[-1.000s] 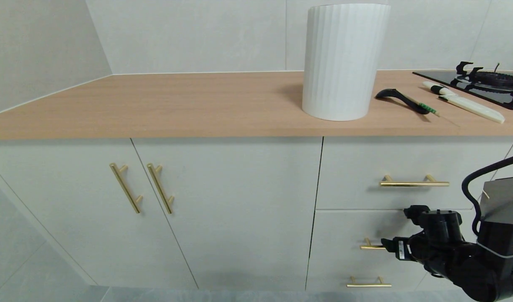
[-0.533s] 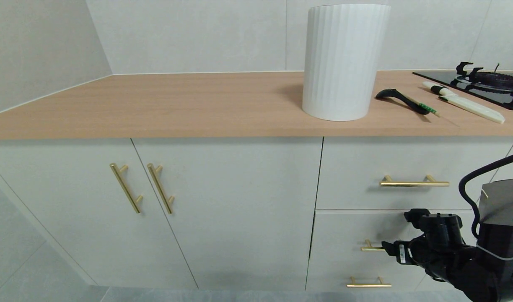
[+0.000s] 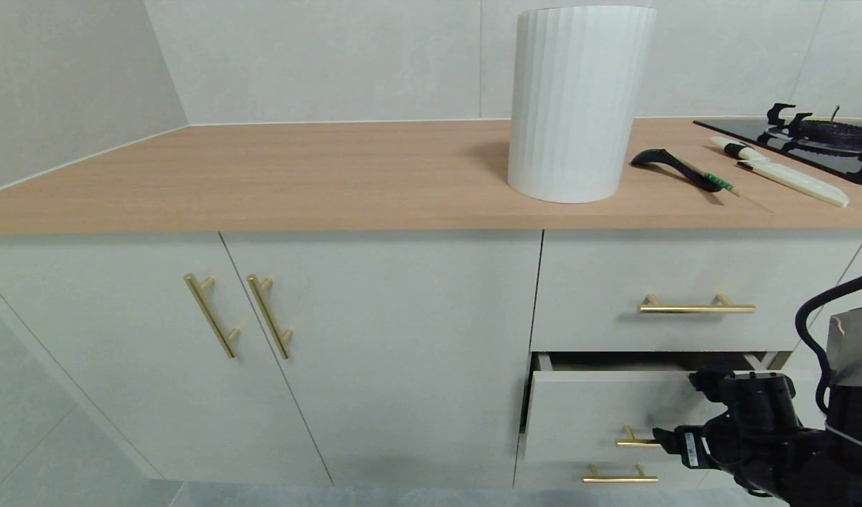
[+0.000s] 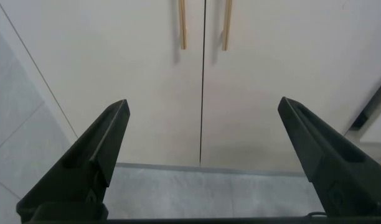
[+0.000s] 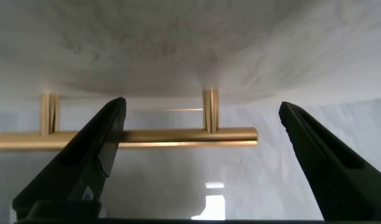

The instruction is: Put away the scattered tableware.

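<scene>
My right gripper [image 5: 200,111] sits at the middle drawer [image 3: 600,412], which stands partly out. Its fingers [image 5: 94,158] are spread wide with nothing clamped. The brass handle [image 5: 178,135] runs across just ahead of them; can't tell if they touch it. My left gripper [image 4: 203,106] is also spread wide and empty, facing the cupboard doors [image 4: 271,93]. The tableware is on the counter [image 3: 297,176]: black ladle [image 3: 674,167] and white knife [image 3: 790,176], both right of the white ribbed tub [image 3: 579,105], with the knife beside the hob [image 3: 811,137].

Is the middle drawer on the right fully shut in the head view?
No, the middle drawer is pulled partway out, with a dark gap open above its front panel.
</scene>
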### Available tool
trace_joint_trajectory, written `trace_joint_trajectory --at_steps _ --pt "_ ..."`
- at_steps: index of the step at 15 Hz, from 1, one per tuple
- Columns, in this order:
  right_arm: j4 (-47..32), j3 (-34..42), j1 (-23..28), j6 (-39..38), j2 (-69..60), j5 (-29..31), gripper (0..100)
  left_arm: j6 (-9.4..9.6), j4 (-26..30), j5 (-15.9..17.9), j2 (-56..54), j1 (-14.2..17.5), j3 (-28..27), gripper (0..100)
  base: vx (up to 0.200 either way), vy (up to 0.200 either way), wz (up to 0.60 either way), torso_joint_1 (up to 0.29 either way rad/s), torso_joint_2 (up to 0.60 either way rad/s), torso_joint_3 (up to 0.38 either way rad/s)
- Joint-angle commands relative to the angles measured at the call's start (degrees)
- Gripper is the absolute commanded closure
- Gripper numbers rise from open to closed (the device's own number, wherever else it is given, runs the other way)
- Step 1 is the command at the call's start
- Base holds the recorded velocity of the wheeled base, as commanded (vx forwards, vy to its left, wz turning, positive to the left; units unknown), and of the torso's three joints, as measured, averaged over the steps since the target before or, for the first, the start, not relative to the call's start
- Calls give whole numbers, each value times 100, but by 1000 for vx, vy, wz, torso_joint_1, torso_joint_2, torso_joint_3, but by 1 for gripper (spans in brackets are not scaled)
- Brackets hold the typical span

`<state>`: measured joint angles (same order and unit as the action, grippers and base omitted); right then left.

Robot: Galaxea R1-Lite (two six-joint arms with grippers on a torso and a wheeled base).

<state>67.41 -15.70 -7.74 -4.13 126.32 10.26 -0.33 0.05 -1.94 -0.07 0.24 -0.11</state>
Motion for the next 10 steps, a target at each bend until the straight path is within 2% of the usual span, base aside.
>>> trace_joint_trajectory --at_steps 1,3,4,5,6,7,10 --pt "-27 515 -96 88 -1039 -95 0 -2 4 0 7 2 -7 0 0 0 0 0 0 0" --pt "-475 559 -122 185 -1909 -139 0 -2 -5 0 7 2 2 0 0 0 0 0 0 0" --pt "-1406 296 -201 185 -2823 -156 0 -2 4 -8 7 2 -7 0 0 0 0 0 0 0" --pt "-1582 234 -219 185 -2964 -165 0 -2 -5 -8 7 2 -7 0 0 0 0 0 0 0" --pt "-3199 -337 -237 185 -4115 -385 0 -2 -5 0 7 2 2 0 0 0 0 0 0 0" --pt "-4096 -715 -237 167 -4625 -569 0 -2 -5 -8 7 2 2 0 0 0 0 0 0 0" --pt "-6065 -1945 -237 167 -5232 -851 0 -2 4 0 7 2 2 0 0 0 0 0 0 0"
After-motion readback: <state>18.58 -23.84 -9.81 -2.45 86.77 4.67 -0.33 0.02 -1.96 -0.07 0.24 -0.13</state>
